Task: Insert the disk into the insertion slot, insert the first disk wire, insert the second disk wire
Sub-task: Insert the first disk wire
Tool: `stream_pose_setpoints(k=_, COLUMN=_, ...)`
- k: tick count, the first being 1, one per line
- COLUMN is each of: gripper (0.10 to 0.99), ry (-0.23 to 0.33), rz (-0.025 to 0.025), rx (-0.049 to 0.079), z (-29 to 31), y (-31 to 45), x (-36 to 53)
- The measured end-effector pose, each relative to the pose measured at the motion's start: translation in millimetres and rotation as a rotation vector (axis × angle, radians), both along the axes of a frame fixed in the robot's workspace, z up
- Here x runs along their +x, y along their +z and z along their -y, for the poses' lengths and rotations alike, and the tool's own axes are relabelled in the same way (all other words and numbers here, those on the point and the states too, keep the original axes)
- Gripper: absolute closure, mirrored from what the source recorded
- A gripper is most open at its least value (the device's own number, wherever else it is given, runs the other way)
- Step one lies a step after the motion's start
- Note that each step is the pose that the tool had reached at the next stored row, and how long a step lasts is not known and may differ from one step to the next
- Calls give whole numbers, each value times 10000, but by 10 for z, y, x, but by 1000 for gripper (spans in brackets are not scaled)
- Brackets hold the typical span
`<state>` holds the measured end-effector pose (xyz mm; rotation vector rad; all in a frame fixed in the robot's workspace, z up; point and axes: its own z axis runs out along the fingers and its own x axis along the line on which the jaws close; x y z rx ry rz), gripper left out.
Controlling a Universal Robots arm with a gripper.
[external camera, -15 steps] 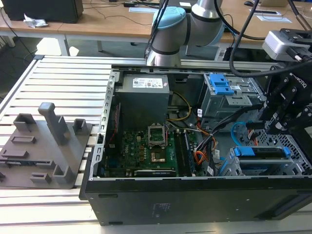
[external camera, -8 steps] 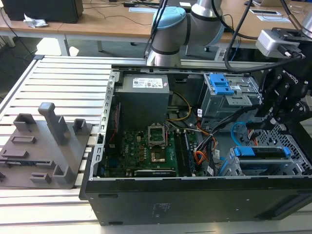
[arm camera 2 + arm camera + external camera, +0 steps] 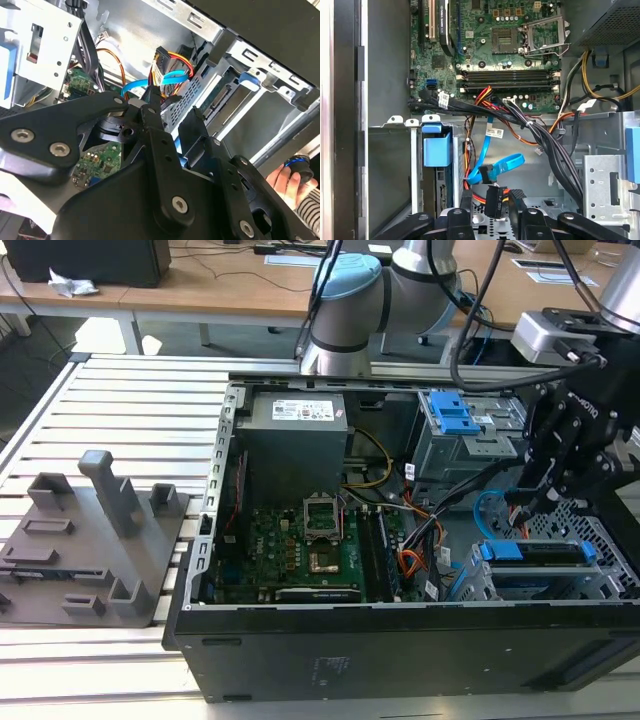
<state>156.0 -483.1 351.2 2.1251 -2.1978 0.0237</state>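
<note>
Disk [image 3: 535, 552] sits in the insertion slot [image 3: 605, 575]. My fingers [image 3: 156, 135] are part open, pinching the second disk wire [image 3: 507, 164] by its dark plug [image 3: 493, 199] near that slot; I'd keep the plug square and push straight, loop untwisted.

The open black computer case [image 3: 400, 660] sits on a slatted aluminium table [image 3: 130, 400], towards the exterior view's right. Just beside it, on the exterior view's left, rests a grey moulded fixture plate [image 3: 95, 540] with upright posts, possibly plastic. The slats between them lie bare.
</note>
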Motion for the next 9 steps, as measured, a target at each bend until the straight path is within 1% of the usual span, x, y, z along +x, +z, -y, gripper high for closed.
stream_pose_setpoints(k=2, gripper=667, ry=-1, rz=1, rx=-2, z=0, y=-25, x=-2)
stream_pose_setpoints(k=5, gripper=667, ry=-1, rz=0, rx=-30, z=0, y=-26, x=-2)
stream_pose_setpoints(k=6, gripper=682, ry=-1, rz=0, rx=-35, z=0, y=-26, x=-2)
stream_pose_setpoints(k=7, gripper=745, ry=-1, rz=0, rx=-40, z=0, y=-26, x=-2)
stream_pose_setpoints(k=8, gripper=745, ry=-1, rz=0, rx=-43, z=0, y=-26, x=-2)
stream_pose_setpoints(k=9, gripper=812, ry=-1, rz=1, rx=-48, z=0, y=-26, x=-2)
